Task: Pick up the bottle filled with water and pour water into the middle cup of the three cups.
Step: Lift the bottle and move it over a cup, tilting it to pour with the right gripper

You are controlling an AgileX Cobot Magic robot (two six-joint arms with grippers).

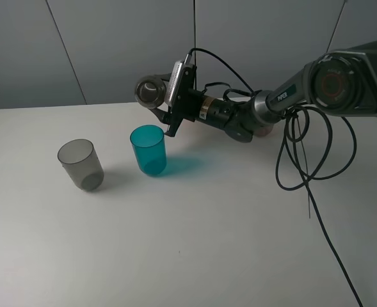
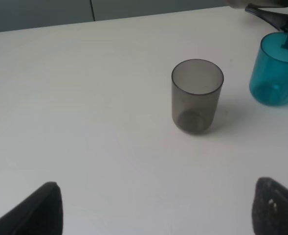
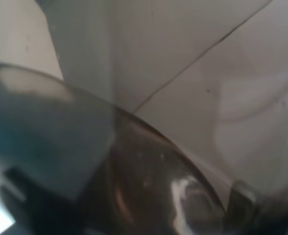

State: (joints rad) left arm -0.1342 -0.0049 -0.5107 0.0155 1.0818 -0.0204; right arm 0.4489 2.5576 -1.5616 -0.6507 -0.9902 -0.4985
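My right gripper (image 1: 167, 97) is shut on the smoky brown-grey bottle (image 1: 151, 91). It holds the bottle tipped on its side, just above and behind the rim of the teal-blue middle cup (image 1: 148, 149). In the right wrist view the bottle (image 3: 148, 186) fills the frame, blurred. The smoky grey cup (image 1: 80, 164) stands to the left of the teal one. The left wrist view shows the grey cup (image 2: 196, 95) and the teal cup (image 2: 276, 68) ahead of my left gripper (image 2: 156, 210), which is open and holds nothing. The pink cup is mostly hidden behind the right arm.
The white table (image 1: 194, 243) ends at a grey wall (image 1: 111, 45) behind. Black cables (image 1: 303, 160) hang from the right arm and trail over the table's right side. Teal light from the cup tints the table (image 1: 188, 165) beside it.
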